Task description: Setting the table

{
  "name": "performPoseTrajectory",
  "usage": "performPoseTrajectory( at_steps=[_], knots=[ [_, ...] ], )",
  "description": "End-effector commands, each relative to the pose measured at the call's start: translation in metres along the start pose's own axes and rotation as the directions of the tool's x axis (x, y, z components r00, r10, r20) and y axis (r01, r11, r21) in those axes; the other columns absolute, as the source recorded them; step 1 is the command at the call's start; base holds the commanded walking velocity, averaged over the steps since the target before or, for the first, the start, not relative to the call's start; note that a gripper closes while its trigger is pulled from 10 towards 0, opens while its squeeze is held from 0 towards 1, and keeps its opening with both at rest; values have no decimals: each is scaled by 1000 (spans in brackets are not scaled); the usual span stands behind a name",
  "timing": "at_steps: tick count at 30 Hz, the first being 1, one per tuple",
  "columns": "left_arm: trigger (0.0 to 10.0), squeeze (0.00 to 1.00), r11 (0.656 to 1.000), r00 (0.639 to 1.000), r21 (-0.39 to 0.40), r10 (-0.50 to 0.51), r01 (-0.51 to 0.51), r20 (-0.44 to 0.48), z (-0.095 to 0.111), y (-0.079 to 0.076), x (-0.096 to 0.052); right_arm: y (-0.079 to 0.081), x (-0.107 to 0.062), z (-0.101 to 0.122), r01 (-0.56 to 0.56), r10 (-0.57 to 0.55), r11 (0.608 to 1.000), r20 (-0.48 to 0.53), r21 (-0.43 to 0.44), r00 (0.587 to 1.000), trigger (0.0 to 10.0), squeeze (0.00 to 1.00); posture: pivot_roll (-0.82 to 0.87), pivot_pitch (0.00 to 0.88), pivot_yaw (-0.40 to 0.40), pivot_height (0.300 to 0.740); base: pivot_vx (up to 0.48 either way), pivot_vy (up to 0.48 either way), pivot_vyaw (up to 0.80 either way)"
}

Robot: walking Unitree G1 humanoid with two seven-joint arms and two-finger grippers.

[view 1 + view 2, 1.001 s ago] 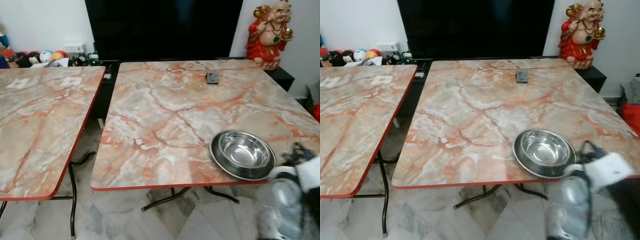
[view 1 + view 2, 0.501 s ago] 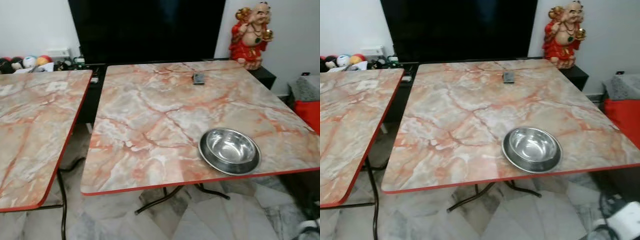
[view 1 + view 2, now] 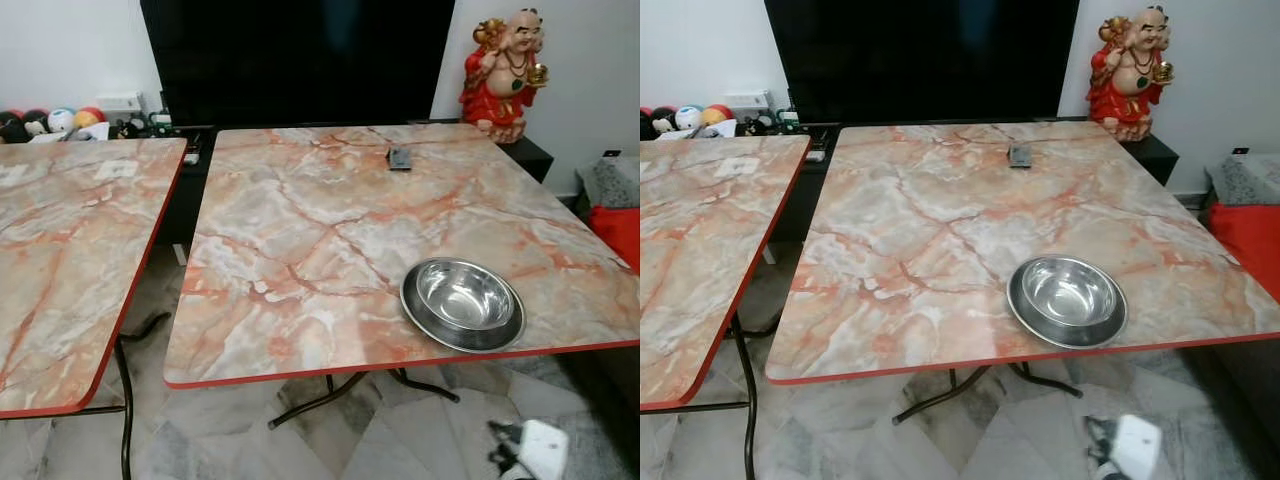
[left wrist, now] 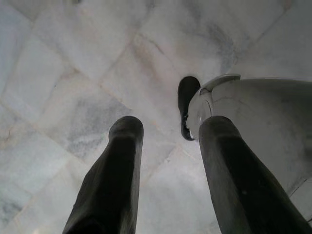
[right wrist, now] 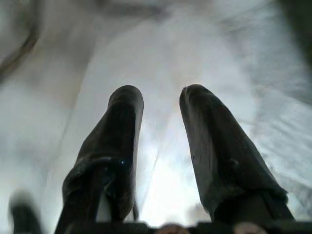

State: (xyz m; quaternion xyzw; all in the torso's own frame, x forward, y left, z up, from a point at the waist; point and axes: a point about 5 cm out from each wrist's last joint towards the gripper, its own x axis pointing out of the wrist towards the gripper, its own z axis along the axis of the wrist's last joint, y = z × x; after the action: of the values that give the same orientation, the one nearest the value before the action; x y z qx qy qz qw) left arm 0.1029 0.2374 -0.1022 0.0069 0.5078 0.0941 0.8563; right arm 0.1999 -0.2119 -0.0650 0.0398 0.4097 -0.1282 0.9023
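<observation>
Dropped low since a second ago: right gripper (image 5: 161, 136), then blurred beside the steel bowl (image 3: 462, 304) at the table edge, now down below the tabletop, with only a white part of that arm (image 3: 541, 449) visible over the floor tiles (image 3: 400, 445). Shifted a little too, the whole head view, so a camera move rather than any move of the furniture.

Seen along the right wrist: two black fingers (image 5: 114, 141) spread apart with a clear gap, nothing between them, pale blurred floor beyond the tips. Seen along the left wrist: left gripper (image 4: 168, 161) hanging idle, fingers (image 4: 114, 170) likewise parted and empty, marble tiles ahead of the tips and a silver-grey part of the robot's own body (image 4: 253, 117) just beside one finger.

Resting on the nearer right part of the marble-patterned table (image 3: 300, 230), close to the red front edge: the steel bowl, upright, seated in a wider steel plate (image 3: 424, 317), hollow and shiny inside. Well above and apart from both sets of jaws, touched by neither.

Far across the same table, near the back edge: a small dark flat item (image 3: 399, 158), too small to identify. Alongside on the robot's left, separated by a gap: a second table (image 3: 70, 230) of the same pattern, carrying two pale patches (image 3: 117, 170) with no readable writing. Behind: a large black screen (image 3: 300, 60), a red and gold laughing figurine (image 3: 504, 65) on a dark cabinet, and a row of small toys (image 3: 60, 120) against the wall. No legible brand or label anywhere.
</observation>
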Motion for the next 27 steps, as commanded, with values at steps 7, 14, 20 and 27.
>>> performPoseTrajectory(
  at_steps=[7, 14, 20, 27],
  knots=[
    [10000, 0, 1000, 1000, 9, 5, -5, 14, 14, 2, 3, 21, -3, -32, -133, 109, 975, -140, -175, 984, 10000, 0, 26, 0, -7, 740, 0, 0, 0],
    [10000, 0, 1000, 1000, 7, 5, -5, 29, 26, 2, 6, 15, 0, -28, -122, 106, 985, -128, -120, 986, 10000, 0, 6, 0, 14, 740, 0, 0, 0],
    [10000, 0, 1000, 999, -13, 11, -11, 37, 30, 2, 7, 18, -1, -28, -151, 131, 974, -127, -170, 983, 10000, 0, 32, 0, 0, 740, 0, 0, 71],
    [10000, 0, 1000, 999, -12, 14, -14, 42, 33, 3, 7, 20, -1, -29, -164, 141, 968, -132, -188, 981, 10000, 0, 51, 0, -17, 740, 0, 0, 796]
  ],
)
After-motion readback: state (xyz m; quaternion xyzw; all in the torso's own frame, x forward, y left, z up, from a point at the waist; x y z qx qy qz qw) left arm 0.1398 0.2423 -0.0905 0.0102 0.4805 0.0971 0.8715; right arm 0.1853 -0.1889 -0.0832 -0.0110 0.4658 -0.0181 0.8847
